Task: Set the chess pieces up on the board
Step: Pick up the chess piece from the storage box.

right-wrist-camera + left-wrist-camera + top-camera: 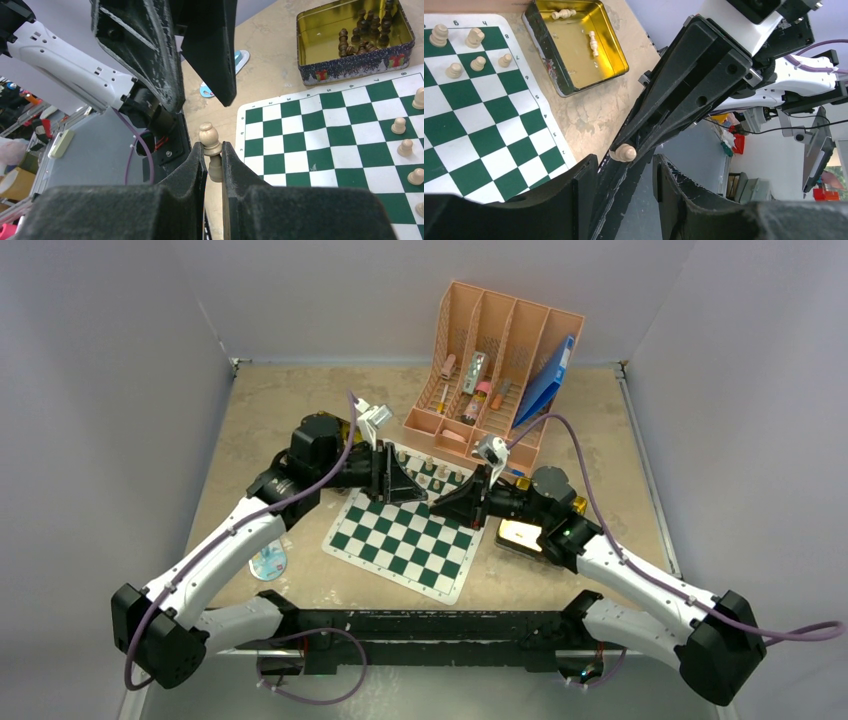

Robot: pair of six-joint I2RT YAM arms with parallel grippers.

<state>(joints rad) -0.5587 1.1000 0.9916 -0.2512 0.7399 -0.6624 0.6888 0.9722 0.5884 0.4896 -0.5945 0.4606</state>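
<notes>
Lower centre of frame: pale pawn point(210, 136) pinched by right gripper point(213, 151), left of board point(325, 130); left gripper point(625, 172) partly open, pointed at it.

tins point(357, 60) x2, board point(405, 540) x1, arms point(215, 555) x2

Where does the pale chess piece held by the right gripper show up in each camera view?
Top external: too small to see; the right gripper holding it is over the board.
Left wrist: pale piece low centre, at that gripper's tip.
Right wrist: pale piece bottom centre, between the fingers.
Shared landmark: the green-and-white board.
</notes>
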